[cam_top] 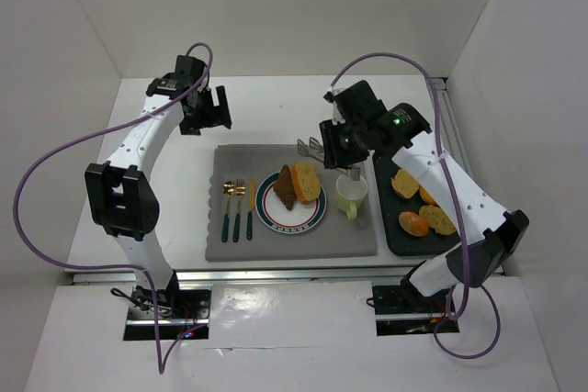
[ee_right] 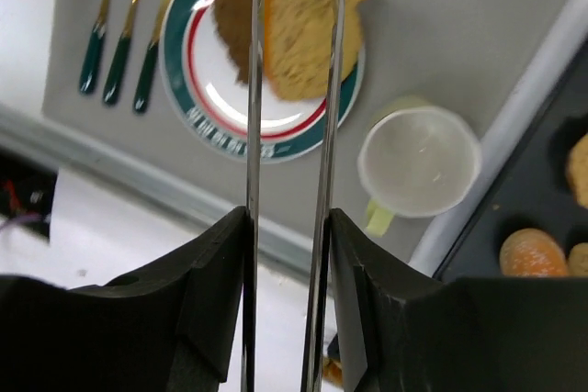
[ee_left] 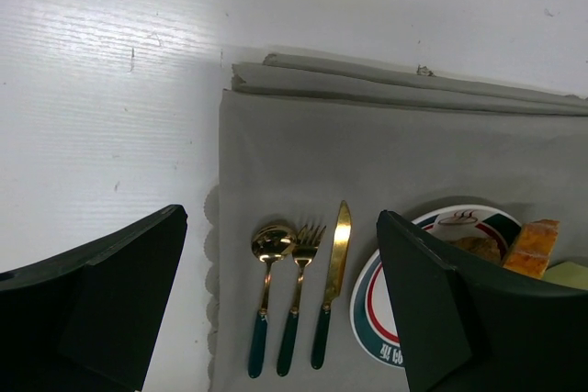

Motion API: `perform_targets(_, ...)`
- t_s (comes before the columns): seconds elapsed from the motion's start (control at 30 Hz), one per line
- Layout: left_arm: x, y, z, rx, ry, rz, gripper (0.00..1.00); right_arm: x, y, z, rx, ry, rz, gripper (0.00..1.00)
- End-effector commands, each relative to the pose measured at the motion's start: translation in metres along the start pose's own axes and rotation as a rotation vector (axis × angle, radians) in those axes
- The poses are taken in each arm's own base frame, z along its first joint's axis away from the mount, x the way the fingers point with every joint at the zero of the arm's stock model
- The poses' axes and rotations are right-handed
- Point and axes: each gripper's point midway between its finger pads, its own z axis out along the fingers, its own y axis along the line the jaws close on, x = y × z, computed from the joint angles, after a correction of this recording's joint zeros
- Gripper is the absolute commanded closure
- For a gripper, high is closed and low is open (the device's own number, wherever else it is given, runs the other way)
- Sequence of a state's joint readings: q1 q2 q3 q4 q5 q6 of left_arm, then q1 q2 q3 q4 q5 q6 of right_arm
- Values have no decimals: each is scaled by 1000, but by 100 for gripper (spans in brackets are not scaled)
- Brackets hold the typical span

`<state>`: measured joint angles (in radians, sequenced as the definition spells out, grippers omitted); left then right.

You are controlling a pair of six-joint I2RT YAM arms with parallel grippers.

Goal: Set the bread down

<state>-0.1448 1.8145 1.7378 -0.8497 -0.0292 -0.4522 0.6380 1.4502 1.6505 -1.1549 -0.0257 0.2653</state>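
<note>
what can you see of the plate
The plate is round, glossy and ceramic-looking: white centre, red ring, dark green rim with lettering at its near edge. It lies flat on the grey mat, between the cutlery on its left and the pale cup on its right. A dark piece of bread and a golden slice rest on it.

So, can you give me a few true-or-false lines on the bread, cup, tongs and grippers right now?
1. Two pieces of bread lie on the plate. True.
2. In the top view the cup stands left of the plate. False: it stands right of it, beside the tray.
3. The right gripper holds tongs. True.
4. The left gripper holds the fork. False: it is open and empty, and the fork lies on the mat.
5. The tray is bare. False: rolls lie on it.
</note>
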Motion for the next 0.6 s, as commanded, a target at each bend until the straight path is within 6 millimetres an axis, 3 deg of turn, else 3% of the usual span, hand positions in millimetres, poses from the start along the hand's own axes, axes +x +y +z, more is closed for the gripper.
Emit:
perform_targets(0.0, -16, 0, -10, -15, -55, -2, 2, -56, -23, 16, 73, -176, 43, 54)
perform_targets(0.03, -14, 1, -10, -18, -47, -1, 2, -76, -31, 21, 78, -239, 69, 54)
perform_targets(0.13, -18, 8, -14, -54, -72, 7, 2, -107, -51, 44, 126, -321, 101, 54)
perform_targets(0.17, -21, 10, -19, -62, -88, 18, 2, -127, -62, 48, 156, -391, 133, 56)
perform_targets(0.23, -19, 10, -22, -73, -95, 25, 2, -140, -87, 73, 245, -413, 160, 58)
perform_targets(0.3, -13, 12, -22, -78, -84, 36, 2, -164, -106, 81, 329, -487, 188, 58)
perform_targets(0.33, -15, 12, -26, -74, -94, 36, 2, -162, -116, 106, 372, -459, 168, 58)
perform_targets(0.47, -6, 17, -26, -89, -81, 36, 2, -186, -146, 145, 493, -550, 172, 58)
perform_targets(0.57, -4, 18, -24, -92, -73, 37, 2, -186, -163, 177, 496, -552, 163, 58)
